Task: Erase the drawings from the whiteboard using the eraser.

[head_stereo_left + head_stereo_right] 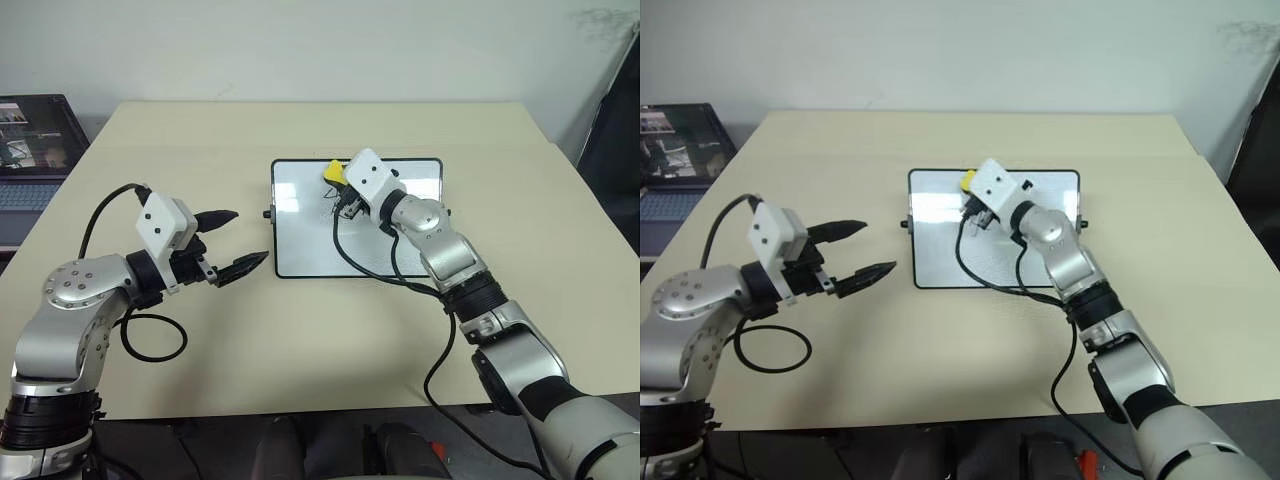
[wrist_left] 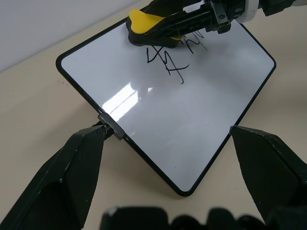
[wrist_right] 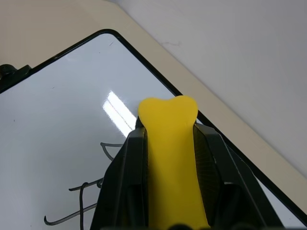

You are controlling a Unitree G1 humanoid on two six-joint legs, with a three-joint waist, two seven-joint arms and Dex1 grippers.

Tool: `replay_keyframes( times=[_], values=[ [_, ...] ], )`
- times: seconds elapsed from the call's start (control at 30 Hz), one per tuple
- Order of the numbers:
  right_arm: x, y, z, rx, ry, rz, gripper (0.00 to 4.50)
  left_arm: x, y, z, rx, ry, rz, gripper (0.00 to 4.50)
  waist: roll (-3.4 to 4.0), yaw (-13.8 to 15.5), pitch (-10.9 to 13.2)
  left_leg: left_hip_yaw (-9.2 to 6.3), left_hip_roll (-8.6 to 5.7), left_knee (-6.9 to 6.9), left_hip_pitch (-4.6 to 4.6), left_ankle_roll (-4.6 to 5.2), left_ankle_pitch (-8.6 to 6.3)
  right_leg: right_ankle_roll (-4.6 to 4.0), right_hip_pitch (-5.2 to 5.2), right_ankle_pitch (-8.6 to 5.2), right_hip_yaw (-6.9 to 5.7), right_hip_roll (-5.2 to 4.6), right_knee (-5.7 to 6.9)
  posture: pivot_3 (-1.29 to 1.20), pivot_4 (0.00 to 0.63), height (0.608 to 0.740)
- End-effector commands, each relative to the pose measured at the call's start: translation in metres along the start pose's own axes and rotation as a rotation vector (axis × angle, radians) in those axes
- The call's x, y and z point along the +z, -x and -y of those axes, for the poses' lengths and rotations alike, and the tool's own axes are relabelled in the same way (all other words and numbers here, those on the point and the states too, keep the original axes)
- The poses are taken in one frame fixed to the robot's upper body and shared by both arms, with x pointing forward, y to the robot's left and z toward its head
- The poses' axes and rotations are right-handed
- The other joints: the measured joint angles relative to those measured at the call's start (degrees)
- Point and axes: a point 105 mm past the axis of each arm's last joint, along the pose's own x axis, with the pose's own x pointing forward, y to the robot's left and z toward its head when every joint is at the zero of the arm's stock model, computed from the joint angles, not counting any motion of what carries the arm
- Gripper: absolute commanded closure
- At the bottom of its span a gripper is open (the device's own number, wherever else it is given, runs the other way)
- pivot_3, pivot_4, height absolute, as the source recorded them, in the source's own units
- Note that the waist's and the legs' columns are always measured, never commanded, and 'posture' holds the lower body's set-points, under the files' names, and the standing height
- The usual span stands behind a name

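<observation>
The whiteboard lies flat on the tan table, a little beyond its middle. Black marker drawings sit near the board's far part. My right gripper is shut on the yellow eraser, which is over the far part of the board just beside the strokes; whether it presses on the surface I cannot tell. In the right wrist view the eraser fills the space between the black fingers. My left gripper stands open just off the board's left edge, near its knob, holding nothing.
An open laptop sits at the table's far left corner. A dark object stands off the right side. Black cables from my right arm trail over the board's near part. Bare table lies toward the front.
</observation>
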Motion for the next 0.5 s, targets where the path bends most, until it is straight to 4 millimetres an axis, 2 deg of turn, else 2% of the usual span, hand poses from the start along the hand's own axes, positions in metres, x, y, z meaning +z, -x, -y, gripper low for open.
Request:
replay_keyframes(
  times=[0.03,0.17,0.3,0.37,0.4,0.5],
  values=[
    [-0.025,0.002,-0.019,0.067,0.005,-0.070,3.51,0.010,0.002,-0.002,-0.003,-0.050,0.013,0.00,-0.03,0.0,0.0,0.00,0.00,0.00,0.02,0.00,0.00,0.00,0.02,0.00,-0.01,0.00,0.02,0.00,0.150,0.740],
    [-0.044,0.006,-0.044,0.130,0.000,-0.105,3.51,0.011,0.002,-0.002,-0.007,-0.054,0.012,0.00,-0.13,-0.1,-0.1,-0.01,0.00,0.01,0.14,0.00,0.00,0.00,0.10,0.00,0.00,0.00,0.10,0.00,0.150,0.740],
    [-0.055,0.010,-0.071,0.203,-0.013,-0.125,3.51,0.010,0.001,-0.002,-0.008,-0.053,0.013,0.00,-0.18,-0.6,-0.1,0.00,0.00,-0.02,0.75,0.00,-0.01,0.01,0.54,-0.01,0.04,-0.01,0.10,0.00,0.150,0.740],
    [-0.056,0.012,-0.079,0.225,-0.021,-0.126,3.51,0.009,0.000,-0.002,-0.010,-0.051,0.010,0.00,-0.21,-1.0,-0.1,-0.01,0.01,-0.03,0.98,0.00,0.00,0.03,0.56,-0.02,0.04,-0.02,0.10,0.00,0.150,0.740],
    [-0.053,0.012,-0.078,0.222,-0.023,-0.113,3.51,0.008,0.000,-0.002,-0.010,-0.049,0.010,0.00,-0.21,-1.0,-0.1,-0.02,0.01,-0.02,1.00,0.01,0.00,0.03,0.57,-0.03,0.04,-0.02,0.10,0.00,0.150,0.740],
    [-0.025,0.010,-0.057,0.155,-0.030,-0.029,3.52,0.005,0.000,-0.004,0.001,-0.046,0.002,0.00,-0.21,-1.1,-0.1,-0.04,0.00,0.00,1.00,0.10,0.08,0.07,0.56,-0.01,0.06,-0.02,0.10,0.00,0.150,0.740]
  ],
)
